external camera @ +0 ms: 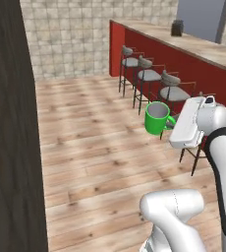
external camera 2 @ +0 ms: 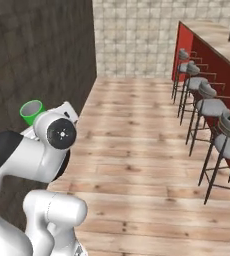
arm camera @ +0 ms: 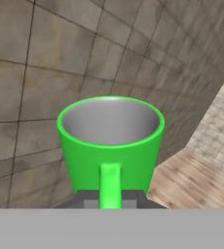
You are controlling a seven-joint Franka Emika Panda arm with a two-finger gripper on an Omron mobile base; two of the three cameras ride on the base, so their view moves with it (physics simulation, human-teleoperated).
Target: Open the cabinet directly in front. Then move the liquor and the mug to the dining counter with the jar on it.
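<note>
- My fingers are pinched on the handle of the mug (arm camera: 110, 146), which rides upright in the air above the wood floor.
- It looks light, rigid and glossy, so I judge it slippery.
- The thin loop could pivot in my grip, so I'd carry it level.
- The counter (external camera: 203, 47) with the jar (external camera: 177, 27) lies well apart, across the stools (external camera: 174, 91).
</note>
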